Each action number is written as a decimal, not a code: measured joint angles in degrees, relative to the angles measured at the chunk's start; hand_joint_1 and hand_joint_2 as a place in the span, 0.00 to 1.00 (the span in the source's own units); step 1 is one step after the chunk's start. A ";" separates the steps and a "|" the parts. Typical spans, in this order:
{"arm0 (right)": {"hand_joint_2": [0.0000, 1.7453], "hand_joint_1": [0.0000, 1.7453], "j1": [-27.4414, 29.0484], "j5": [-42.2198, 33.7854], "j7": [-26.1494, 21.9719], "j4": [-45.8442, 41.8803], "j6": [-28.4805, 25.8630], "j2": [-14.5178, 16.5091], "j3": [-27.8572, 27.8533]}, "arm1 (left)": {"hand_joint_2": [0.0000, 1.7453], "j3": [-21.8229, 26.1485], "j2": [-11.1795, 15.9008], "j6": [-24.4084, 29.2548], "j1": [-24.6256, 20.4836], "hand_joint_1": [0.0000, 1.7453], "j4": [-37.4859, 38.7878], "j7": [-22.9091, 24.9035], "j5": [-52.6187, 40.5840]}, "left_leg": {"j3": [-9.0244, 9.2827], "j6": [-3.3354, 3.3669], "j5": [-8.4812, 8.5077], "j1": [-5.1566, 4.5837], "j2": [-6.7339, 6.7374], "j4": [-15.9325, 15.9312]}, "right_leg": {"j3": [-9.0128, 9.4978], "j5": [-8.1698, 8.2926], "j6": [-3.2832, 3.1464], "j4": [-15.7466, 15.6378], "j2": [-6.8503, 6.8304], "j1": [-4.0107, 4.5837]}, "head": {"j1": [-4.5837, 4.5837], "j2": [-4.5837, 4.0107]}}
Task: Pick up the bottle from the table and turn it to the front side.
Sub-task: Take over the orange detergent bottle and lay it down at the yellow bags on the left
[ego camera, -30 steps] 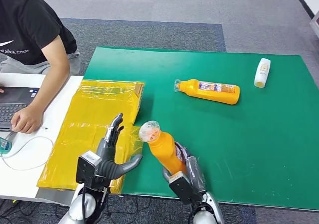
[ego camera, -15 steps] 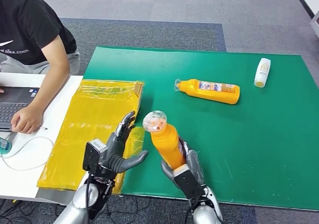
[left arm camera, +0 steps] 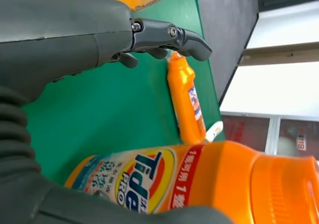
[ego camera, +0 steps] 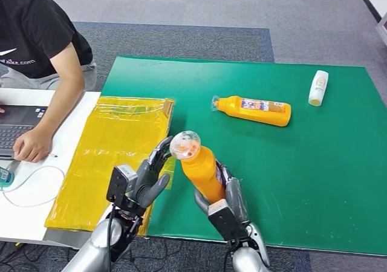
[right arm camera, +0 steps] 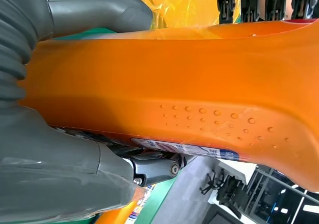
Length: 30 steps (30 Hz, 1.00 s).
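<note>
Orange bottle (ego camera: 201,172) gripped in right hand (ego camera: 227,207) above surface's (ego camera: 319,181) near edge; left hand (ego camera: 145,178) spread beside, empty.

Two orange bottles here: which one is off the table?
The orange bottle that the right hand holds, cap up, near the front edge. The other orange bottle lies flat on the green mat.

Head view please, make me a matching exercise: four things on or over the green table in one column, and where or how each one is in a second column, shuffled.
Things:
1. white bottle
2. lying orange bottle
3. held orange bottle
4. yellow-taped cardboard

States:
A. gripped by the right hand, cap up
B. flat at the mat's left edge
C. on its side mid-mat, cap pointing left
D. near the far right corner

Pairs: 1-D, 2-C, 3-A, 4-B
</note>
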 joint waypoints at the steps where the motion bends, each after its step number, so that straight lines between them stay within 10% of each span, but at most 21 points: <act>1: 1.00 1.00 -0.08 0.05 0.02 0.05 -0.04 0.00 0.13 | 0.00 -0.20 0.09 -0.20 -0.18 0.00 0.00 0.05 -0.04 | 0.00 0.00 0.00 0.00 0.00 0.00 | 0.00 0.00 0.00 0.00 0.00 0.00 | 0.00 0.00; 7: 1.00 0.99 -0.42 0.20 0.22 1.00 -0.26 0.00 0.65 | 0.00 -1.45 0.67 -1.51 -1.24 0.00 0.00 0.58 -0.23 | -0.02 0.00 0.00 0.00 0.00 0.00 | 0.00 0.00 0.00 0.00 0.00 0.00 | 0.00 0.00; 11: 1.00 0.91 -0.75 0.20 0.24 1.78 -0.27 0.00 0.70 | 1.00 -2.16 1.03 -2.02 -1.84 0.00 0.00 0.93 -0.44 | -0.05 0.00 0.00 0.00 0.00 0.00 | -0.04 0.00 0.00 0.00 0.00 0.00 | 0.00 0.00; 30: 1.00 0.83 -2.33 0.01 0.98 3.33 0.18 0.00 0.73 | 1.00 -4.24 1.91 -3.85 -5.15 0.00 1.74 3.53 -0.15 | -0.12 0.00 0.01 0.00 0.00 0.02 | -0.11 0.01 0.00 0.00 0.00 0.00 | 0.00 0.00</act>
